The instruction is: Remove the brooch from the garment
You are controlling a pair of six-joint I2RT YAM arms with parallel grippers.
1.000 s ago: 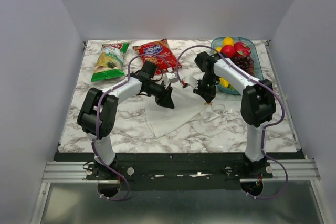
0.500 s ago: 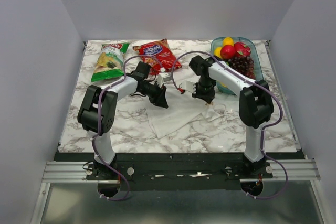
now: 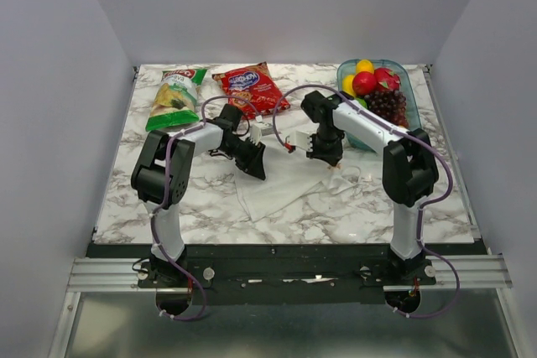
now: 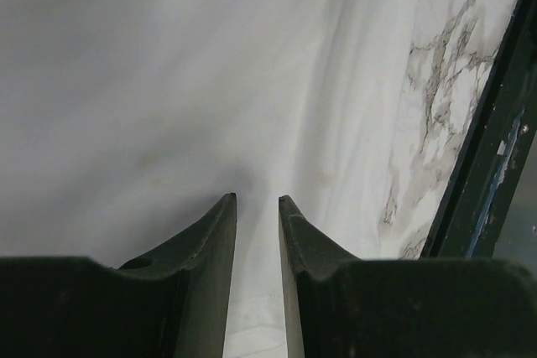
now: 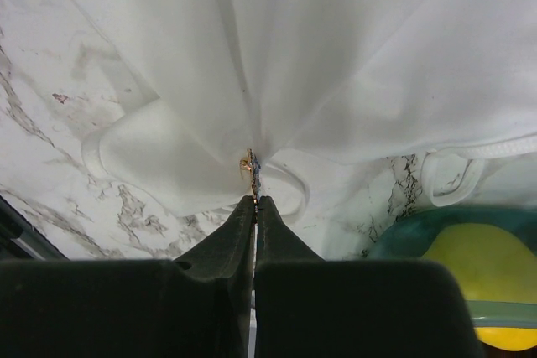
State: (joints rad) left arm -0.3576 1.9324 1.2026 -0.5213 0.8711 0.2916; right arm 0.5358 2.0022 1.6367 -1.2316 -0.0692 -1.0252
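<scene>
The white garment lies crumpled on the marble table. The brooch is a tiny bluish, gold-edged pin seen edge-on, with the cloth drawn into folds around it. My right gripper is shut on the brooch at the garment's right edge. The brooch shows as a small gold speck at that gripper's tips in the top view. My left gripper rests on the garment's left part. Its jaws stand a narrow gap apart over plain white cloth, with nothing clearly pinched.
A teal fruit tray stands at the back right, close to the right arm, and its rim and a yellow fruit show in the right wrist view. A green snack bag and a red snack bag lie at the back. The dark table edge shows.
My left gripper has slid left and slightly nearer across the garment. My right gripper has kept its place, staying shut at the garment's right edge.
</scene>
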